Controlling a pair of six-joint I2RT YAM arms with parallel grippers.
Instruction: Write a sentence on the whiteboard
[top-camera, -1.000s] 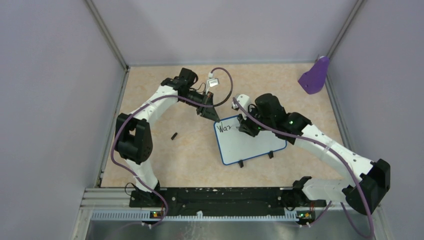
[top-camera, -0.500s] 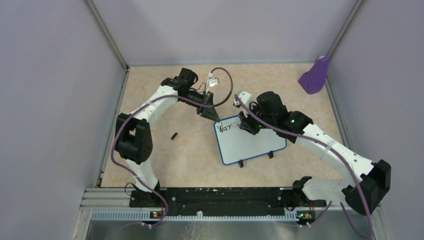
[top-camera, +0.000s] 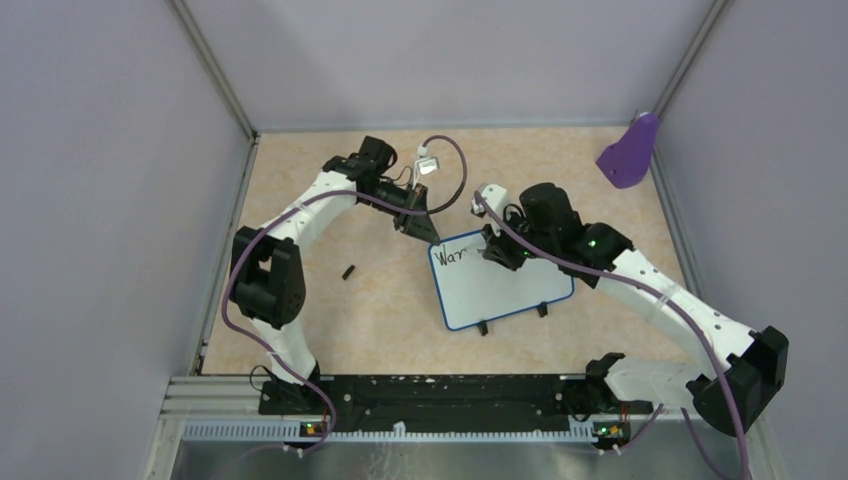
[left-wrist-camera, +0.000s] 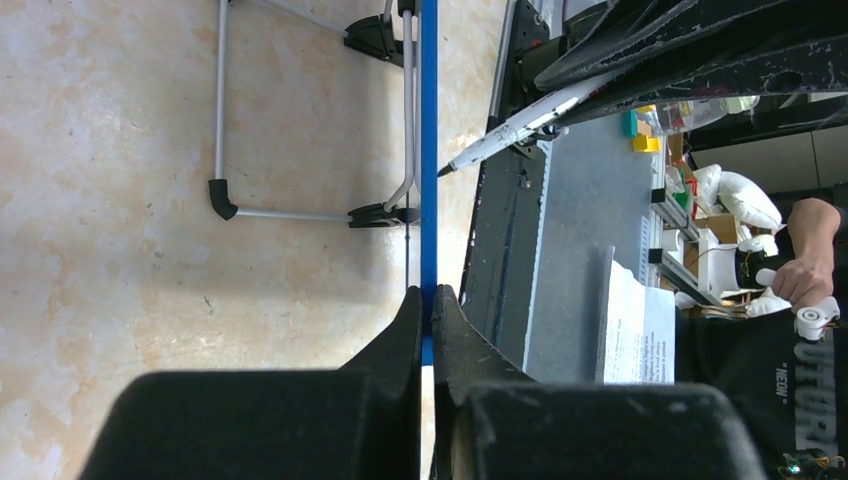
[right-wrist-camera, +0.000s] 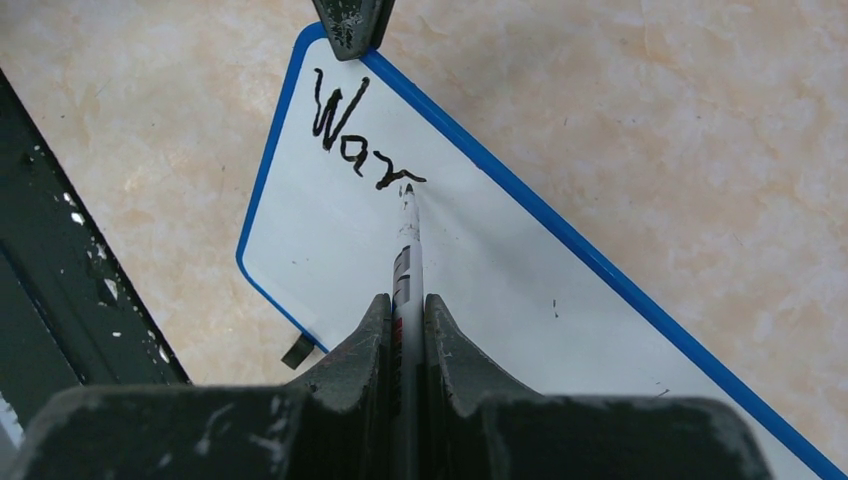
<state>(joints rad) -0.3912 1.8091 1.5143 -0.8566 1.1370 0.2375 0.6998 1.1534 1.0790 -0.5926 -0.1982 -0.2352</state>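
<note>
The whiteboard (top-camera: 505, 285) stands propped up mid-table, white with a blue rim and two black feet on its near edge. Black writing (top-camera: 452, 256) at its far left corner reads "War"; it also shows in the right wrist view (right-wrist-camera: 345, 125). My left gripper (top-camera: 420, 228) is shut on the board's blue rim (left-wrist-camera: 429, 150) at that corner. My right gripper (top-camera: 497, 250) is shut on a white marker (right-wrist-camera: 406, 255), whose tip touches the whiteboard (right-wrist-camera: 520, 290) at the end of the "r". The marker also shows in the left wrist view (left-wrist-camera: 510, 125).
A purple scoop-shaped object (top-camera: 629, 152) stands at the far right corner against the wall. A small black cap (top-camera: 348, 271) lies on the table left of the board. Grey walls close in three sides.
My right gripper has shifted slightly to the right along the board with the marker. The left arm and the board have not moved.
</note>
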